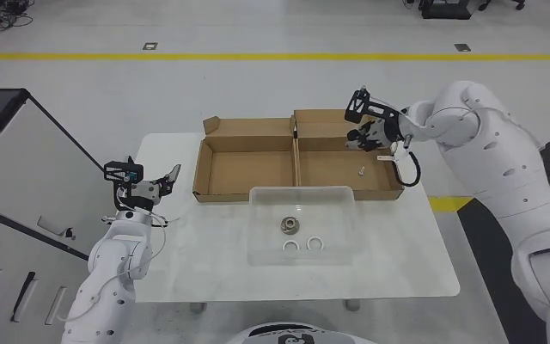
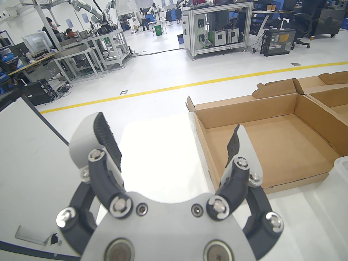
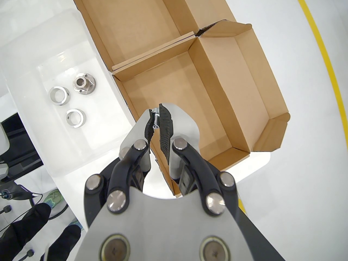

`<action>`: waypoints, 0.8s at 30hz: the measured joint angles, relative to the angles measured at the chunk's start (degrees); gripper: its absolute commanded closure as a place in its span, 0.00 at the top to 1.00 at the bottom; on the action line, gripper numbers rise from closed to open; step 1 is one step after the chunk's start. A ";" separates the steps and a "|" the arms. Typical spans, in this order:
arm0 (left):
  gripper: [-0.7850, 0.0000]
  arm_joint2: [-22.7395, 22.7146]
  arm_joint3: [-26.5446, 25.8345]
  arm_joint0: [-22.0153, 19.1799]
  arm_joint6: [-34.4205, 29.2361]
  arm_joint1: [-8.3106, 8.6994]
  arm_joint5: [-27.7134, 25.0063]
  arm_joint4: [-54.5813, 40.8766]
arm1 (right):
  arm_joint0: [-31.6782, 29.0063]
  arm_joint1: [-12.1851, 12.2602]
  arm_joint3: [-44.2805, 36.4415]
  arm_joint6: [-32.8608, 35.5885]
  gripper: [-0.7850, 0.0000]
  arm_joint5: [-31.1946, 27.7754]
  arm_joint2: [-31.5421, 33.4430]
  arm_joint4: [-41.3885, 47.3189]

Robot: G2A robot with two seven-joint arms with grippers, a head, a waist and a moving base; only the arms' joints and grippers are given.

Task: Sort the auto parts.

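1. Bolt (image 3: pixel 155 118) is up off the white table (image 1: pixel 412 249), which stands on a pale workshop floor crossed by a yellow line (image 1: pixel 258 56).
2. I see the right gripper (image 3: pixel 157 108) pinched narrow on the bolt, which sits upright between the ribbed fingers (image 3: pixel 165 126) near their tips, threads showing.
3. Straight below it, the right cardboard box (image 3: pixel 244 82); from the wrist, the floor I can see is bare.
4. Touching it side by side, the left cardboard box (image 3: pixel 130 14), its floor bare as well.
5. Just beside the boxes, on my side, the clear bin (image 3: pixel 32 44) holds a flanged hub (image 3: pixel 83 83) and two metal rings (image 3: pixel 59 95) (image 3: pixel 75 118), all apart from each other.
6. Well apart, the left gripper (image 2: pixel 169 120) hangs wide open with nothing in it, above the table edge near the left box.
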 measured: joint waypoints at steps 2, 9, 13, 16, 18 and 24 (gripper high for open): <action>1.00 0.00 0.00 0.00 0.00 0.00 0.00 0.00 | -0.11 -0.53 -0.74 -0.53 0.00 3.48 -1.34 -1.65; 1.00 0.00 0.00 0.00 0.00 0.00 0.00 0.00 | 3.78 -3.67 1.48 4.27 0.00 14.10 -7.91 -4.85; 1.00 0.00 0.00 0.00 0.00 0.00 0.00 0.00 | 7.52 -6.57 5.05 7.22 0.00 17.58 -12.55 -5.10; 1.00 0.00 0.00 0.00 0.00 0.00 0.00 0.00 | 10.15 -8.96 8.73 8.71 0.00 19.04 -15.98 -5.48; 1.00 0.00 0.00 0.00 0.00 0.00 0.00 0.00 | 11.53 -10.53 11.28 9.19 0.00 20.02 -18.03 -5.79; 1.00 0.00 0.00 0.00 0.00 0.00 0.00 0.00 | 14.96 -15.93 21.05 9.71 0.00 22.93 -23.71 -6.55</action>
